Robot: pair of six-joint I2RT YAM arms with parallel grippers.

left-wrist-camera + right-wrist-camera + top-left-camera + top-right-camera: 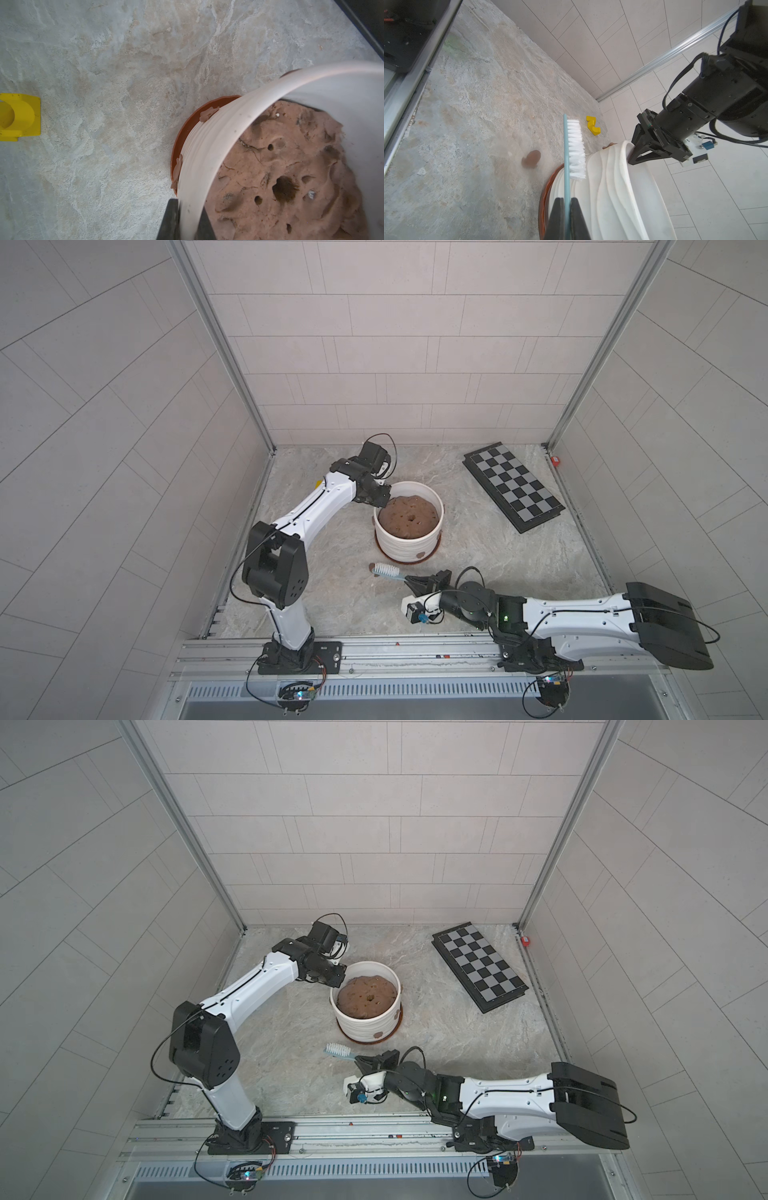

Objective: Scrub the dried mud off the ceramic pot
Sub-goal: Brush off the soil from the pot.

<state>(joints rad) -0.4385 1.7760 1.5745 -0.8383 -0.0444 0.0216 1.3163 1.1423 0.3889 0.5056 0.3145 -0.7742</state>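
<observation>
Right end effector pinches the brush handle.
Your left end effector clamps the ceramic pot rim, dried mud below.

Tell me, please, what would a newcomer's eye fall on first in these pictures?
The white pot in the middle of the scene, filled with a brown mound, draws the eye first; the left hand grips its rim. Nearer the robot, the right hand holds a brush with white bristles, and mud spots the pot's side. A chessboard lies at the back right.
</observation>
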